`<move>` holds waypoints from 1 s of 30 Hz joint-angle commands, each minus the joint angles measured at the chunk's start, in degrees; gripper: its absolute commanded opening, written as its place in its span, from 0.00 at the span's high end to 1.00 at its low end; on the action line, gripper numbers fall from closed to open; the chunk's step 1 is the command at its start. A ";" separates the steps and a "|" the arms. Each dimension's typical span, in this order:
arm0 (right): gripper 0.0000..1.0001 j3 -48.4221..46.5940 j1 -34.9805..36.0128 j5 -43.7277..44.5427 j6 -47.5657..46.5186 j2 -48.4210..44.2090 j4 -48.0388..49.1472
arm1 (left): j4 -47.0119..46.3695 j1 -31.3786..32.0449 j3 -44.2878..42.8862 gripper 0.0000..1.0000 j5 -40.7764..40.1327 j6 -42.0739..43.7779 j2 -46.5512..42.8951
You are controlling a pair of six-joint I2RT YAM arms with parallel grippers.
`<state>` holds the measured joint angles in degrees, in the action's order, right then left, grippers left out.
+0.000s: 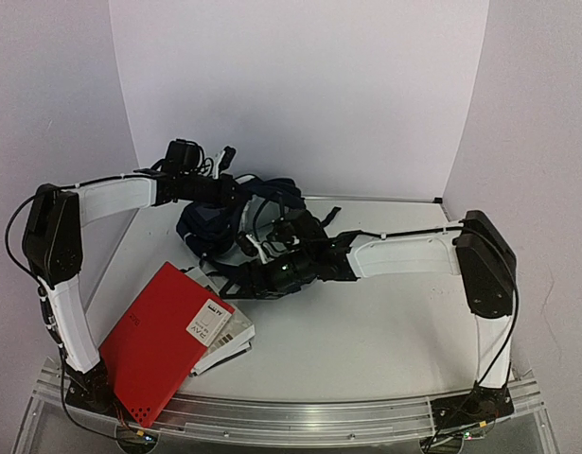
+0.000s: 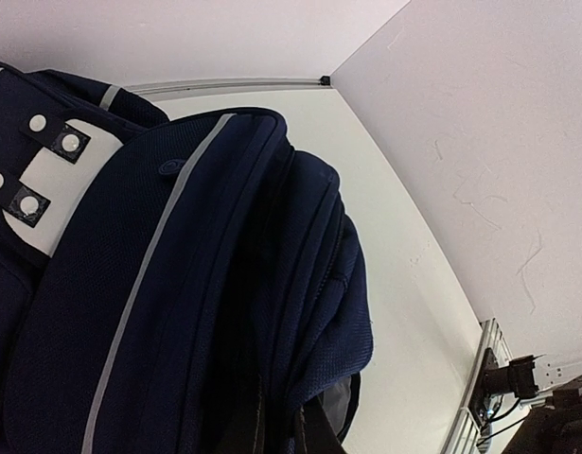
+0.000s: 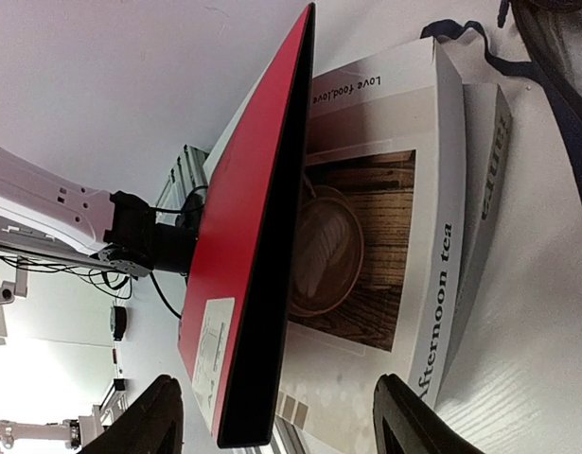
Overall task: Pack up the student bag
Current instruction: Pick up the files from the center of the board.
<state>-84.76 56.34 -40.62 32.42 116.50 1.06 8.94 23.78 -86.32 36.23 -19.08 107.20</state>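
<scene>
The dark navy student bag (image 1: 220, 219) with thin pale stripes stands at the back middle of the table. It fills the left half of the left wrist view (image 2: 177, 284), where its white buckle patch shows at the upper left. My left gripper (image 1: 207, 189) is at the bag's top and is shut on a fold of its fabric (image 2: 279, 421). My right gripper (image 1: 248, 279) is open and empty in front of the bag and faces the books (image 3: 281, 426). Its fingers (image 3: 149, 416) stand wide apart.
A red book (image 1: 163, 336) lies tilted on a white "Afternoon tea" book (image 1: 232, 342) at the near left. Both show in the right wrist view, the red book (image 3: 243, 236) edge-on over the white one (image 3: 366, 236). A bag strap (image 3: 555, 76) lies beside them. White walls enclose the table.
</scene>
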 commanded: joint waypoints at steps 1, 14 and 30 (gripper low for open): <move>0.35 -4.65 0.95 -3.44 0.36 4.21 2.87 | -5.44 0.54 -0.25 1.00 0.35 -0.06 -5.24; 0.52 -8.94 4.81 -10.45 1.60 8.58 5.66 | -4.85 1.16 0.62 1.00 -0.74 0.60 -5.44; 0.94 -9.12 4.96 -6.30 7.46 6.72 9.43 | -4.03 2.03 2.28 1.00 -5.69 0.32 -7.48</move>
<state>-96.02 60.98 -51.05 40.09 130.13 6.76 8.94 25.72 -83.80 33.25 -18.48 105.83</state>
